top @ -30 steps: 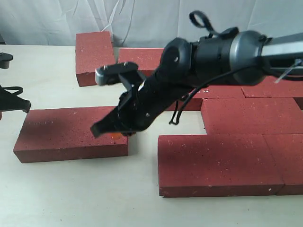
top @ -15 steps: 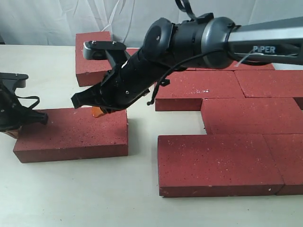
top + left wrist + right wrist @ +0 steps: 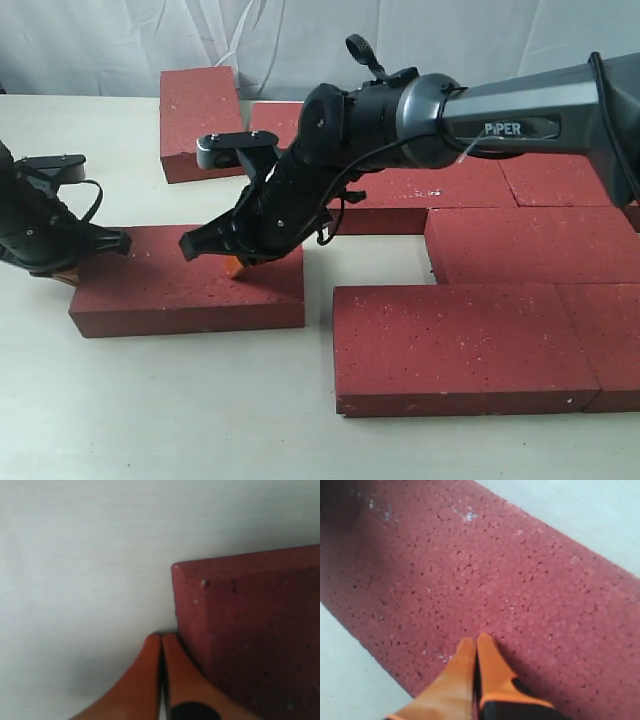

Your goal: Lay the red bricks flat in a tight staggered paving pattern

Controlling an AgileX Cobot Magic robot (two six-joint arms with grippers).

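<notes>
Loose brick (image 3: 180,290) slid right across pale table (image 3: 150,400)

I count eight red bricks (image 3: 190,285) that I can make out. My right arm (image 3: 520,100) hides part of the back row, so that tally covers only what shows. I have two pincers, my left pincer (image 3: 70,274) and my right pincer (image 3: 236,266). Each shows two orange fingertips (image 3: 462,665). There is one table (image 3: 150,410).
</notes>
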